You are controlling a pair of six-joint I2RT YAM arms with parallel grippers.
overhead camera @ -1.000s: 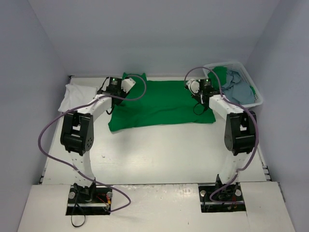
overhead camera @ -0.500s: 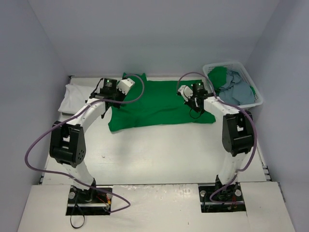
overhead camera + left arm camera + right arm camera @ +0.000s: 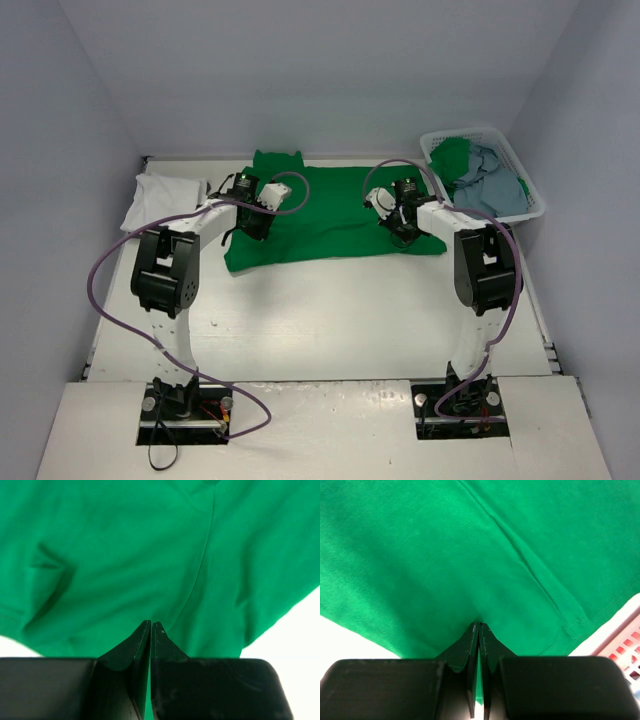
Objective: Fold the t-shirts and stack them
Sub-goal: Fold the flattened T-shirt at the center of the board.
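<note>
A bright green t-shirt (image 3: 330, 215) lies spread across the far middle of the table. My left gripper (image 3: 252, 222) is at its left side and is shut, with green cloth (image 3: 150, 570) pinched between the fingertips (image 3: 151, 624). My right gripper (image 3: 402, 230) is at the shirt's right side, also shut on the green fabric, which puckers at the tips (image 3: 479, 625). A white t-shirt (image 3: 160, 195) lies folded at the far left. A blue-grey t-shirt (image 3: 495, 180) and more green cloth (image 3: 455, 155) sit in the basket.
The white slotted basket (image 3: 535, 212) stands at the far right corner, its rim showing in the right wrist view (image 3: 627, 642). Grey walls close in the table on three sides. Purple cables loop from both arms.
Both grippers have gone from open to shut on the green t-shirt. Both wrists have moved from the shirt's far edge toward me.
</note>
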